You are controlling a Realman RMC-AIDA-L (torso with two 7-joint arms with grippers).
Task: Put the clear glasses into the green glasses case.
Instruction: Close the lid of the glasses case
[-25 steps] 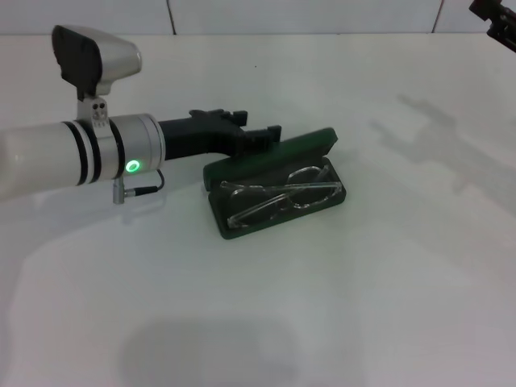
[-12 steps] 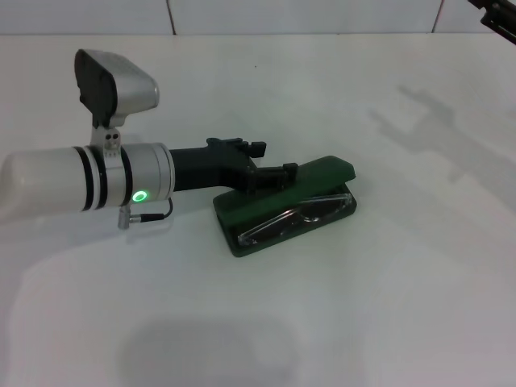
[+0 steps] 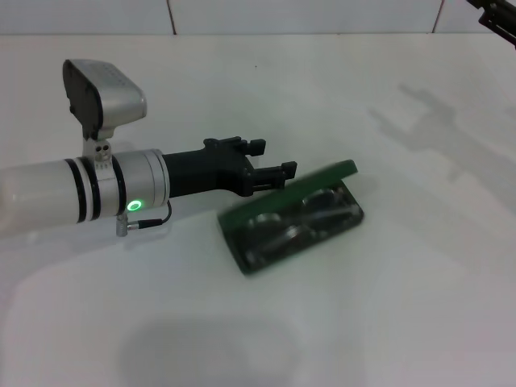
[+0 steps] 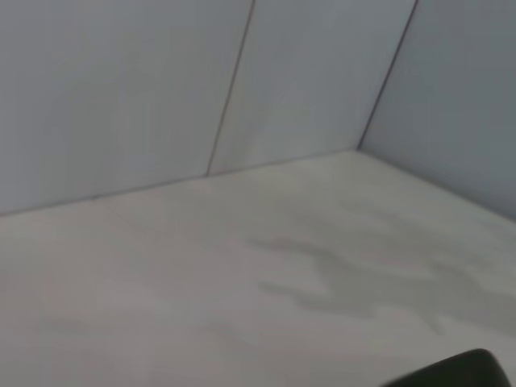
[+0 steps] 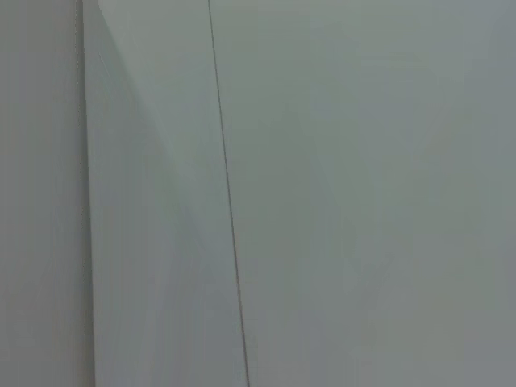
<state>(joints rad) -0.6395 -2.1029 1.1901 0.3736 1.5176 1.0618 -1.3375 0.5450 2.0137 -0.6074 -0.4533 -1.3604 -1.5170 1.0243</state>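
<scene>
While the left arm reaches in low across the white table (image 3: 387, 306), the left gripper (image 3: 272, 174) sits right at the far long edge of the green glasses case (image 3: 295, 219), its black fingertips (image 3: 282, 169) against or just over the rim of the lid; whether they actually press on it cannot be made out. The fingers stand apart with nothing between them, so the gripper reads as open and empty rather than grasping the case. Just in front of the fingertips, the case rests flat on the table, turned at an angle, its lid raised partway along the far edge, leaving the base in view. The clear glasses (image 3: 302, 218) lie inside the case, in front of the raised lid and just below the gripper's tips, showing only as pale glints along the green interior. Behind the gripper, the silver wrist carries a lit green indicator (image 3: 134, 205) and a grey camera housing (image 3: 101, 95) standing above it. The left wrist view shows only bare table, the wall and a dark corner at the frame's edge. Far from the case, the right gripper (image 3: 496, 11) is parked high at the table's far corner, only a dark sliver of it visible, and its fingers are open.
</scene>
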